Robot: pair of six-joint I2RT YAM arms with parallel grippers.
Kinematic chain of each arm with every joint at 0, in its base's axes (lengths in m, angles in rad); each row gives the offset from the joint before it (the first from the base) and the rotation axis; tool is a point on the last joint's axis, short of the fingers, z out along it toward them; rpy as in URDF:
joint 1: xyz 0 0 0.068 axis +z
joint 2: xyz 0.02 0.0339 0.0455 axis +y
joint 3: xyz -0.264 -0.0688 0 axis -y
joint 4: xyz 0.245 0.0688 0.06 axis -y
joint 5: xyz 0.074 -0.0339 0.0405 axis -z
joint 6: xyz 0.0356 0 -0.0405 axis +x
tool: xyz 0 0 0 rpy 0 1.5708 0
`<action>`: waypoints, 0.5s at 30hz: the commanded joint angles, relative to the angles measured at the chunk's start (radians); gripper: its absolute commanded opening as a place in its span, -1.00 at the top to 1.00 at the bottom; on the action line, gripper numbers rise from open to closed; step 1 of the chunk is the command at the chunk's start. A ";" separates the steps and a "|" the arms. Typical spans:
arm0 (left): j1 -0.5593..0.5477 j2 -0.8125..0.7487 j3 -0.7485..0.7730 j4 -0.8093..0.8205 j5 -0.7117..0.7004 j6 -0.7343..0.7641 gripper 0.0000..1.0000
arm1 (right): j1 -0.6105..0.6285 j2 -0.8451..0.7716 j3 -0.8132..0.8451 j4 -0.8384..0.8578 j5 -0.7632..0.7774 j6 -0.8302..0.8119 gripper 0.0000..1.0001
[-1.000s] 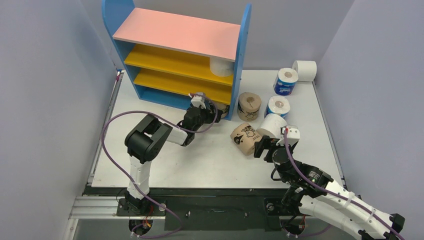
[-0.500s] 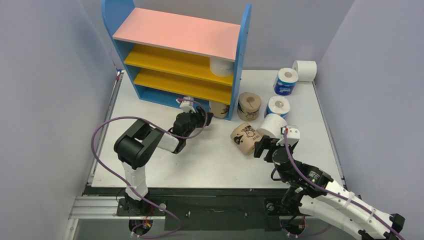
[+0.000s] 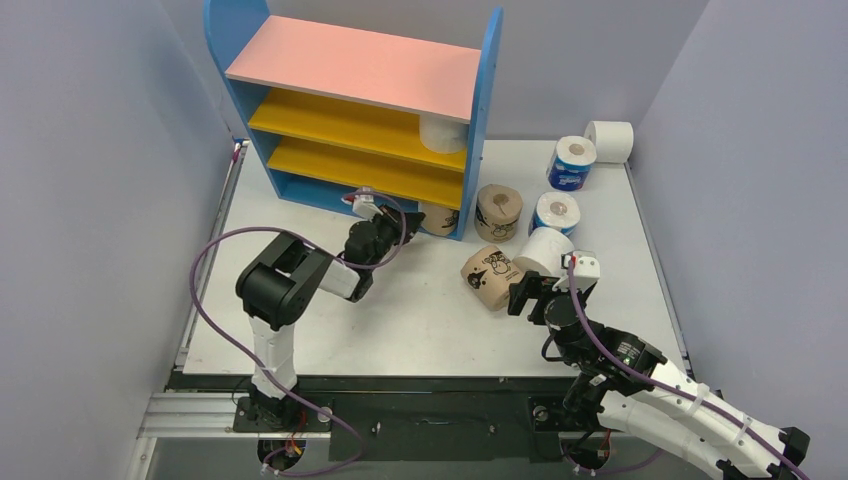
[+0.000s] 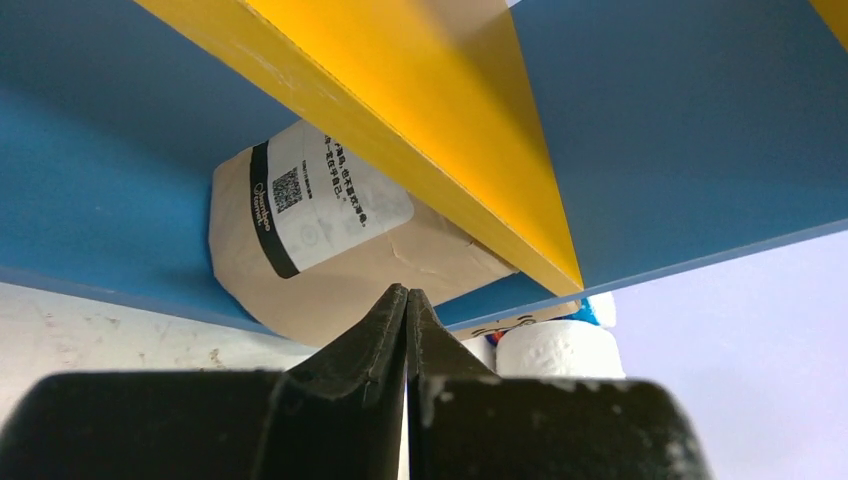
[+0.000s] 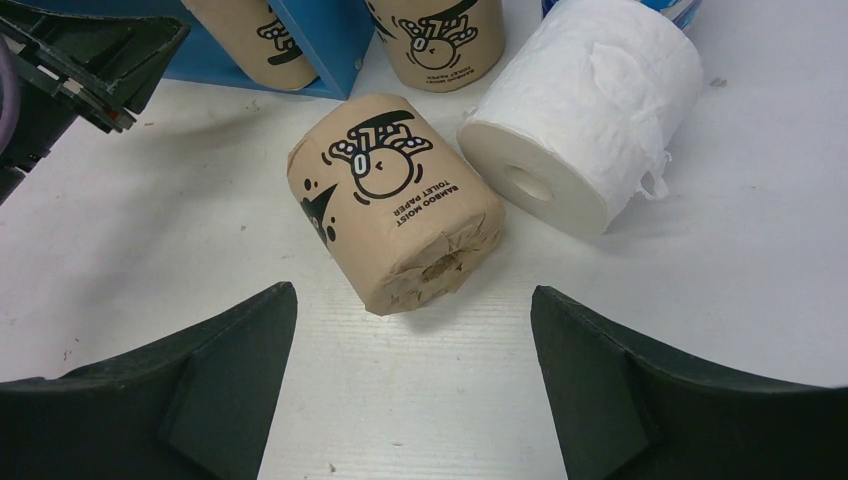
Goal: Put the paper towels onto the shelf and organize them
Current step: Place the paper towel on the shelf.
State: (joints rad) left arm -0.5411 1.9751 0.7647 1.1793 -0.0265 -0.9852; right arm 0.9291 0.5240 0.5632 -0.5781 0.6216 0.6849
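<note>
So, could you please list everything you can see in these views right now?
shelf: one, blue sides, pink top, two yellow boards, back left of the table.
white rolls: three, white; upper yellow board, lying mid-table, far right corner.
tan printed rolls: three, tan; shelf's blue base, upright beside the shelf, lying mid-table.
blue-wrapped rolls: two, blue; upright, right of the shelf.
table: one, white, under everything.
cables: two, purple, along the arms.
left gripper: one, black, shut and empty, before the shelf's base.
right gripper: one, black, open, facing the lying tan roll.
</note>
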 commanded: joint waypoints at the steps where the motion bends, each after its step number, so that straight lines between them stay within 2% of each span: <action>1: 0.006 0.033 0.067 0.028 0.021 -0.062 1.00 | -0.003 0.005 0.027 0.008 0.023 -0.012 -0.65; 15: 0.001 0.111 0.138 -0.023 0.027 -0.068 1.00 | -0.003 0.023 0.031 0.009 0.030 -0.020 -0.65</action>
State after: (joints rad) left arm -0.5411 2.0644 0.8513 1.1542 -0.0128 -1.0519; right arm 0.9291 0.5346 0.5636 -0.5781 0.6231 0.6834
